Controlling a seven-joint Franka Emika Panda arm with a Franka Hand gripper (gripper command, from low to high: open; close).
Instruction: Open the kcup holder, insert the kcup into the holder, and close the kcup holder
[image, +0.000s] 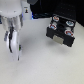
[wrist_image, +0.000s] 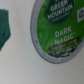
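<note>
one white franka arm on a pale tabletop (image: 37, 62), seen from outside and from the wrist.

gripper (image: 13, 47): hangs over the table at the exterior view's left, pointing down, white fingers (image: 16, 44) low over the surface. the picture is too blurred to show whether the jaws are parted or closed, or whether anything sits between them; cannot tell.

kcup (wrist_image: 56, 30): fills most of the wrist view, seen from above, round green foil top with a pale rim, white lettering "green mountain" and "dark magic". it lies on the pale surface directly under the wrist camera. in the exterior view only a bit of its green top and pale rim shows, at the right side of the gripper's fingers.

a second green shape (wrist_image: 4, 27) shows at the edge of the wrist view, apart from the kcup, cut off by the frame; what it is cannot be told.

kcup holder (image: 61, 25): black boxy unit at the exterior view's right, well apart from the gripper. its tray (image: 61, 31) stands pulled out toward the near side, with pods (image: 56, 22) topped in red and white sitting in the round slots. light marks on the tray front look like handles, blurred.
</note>
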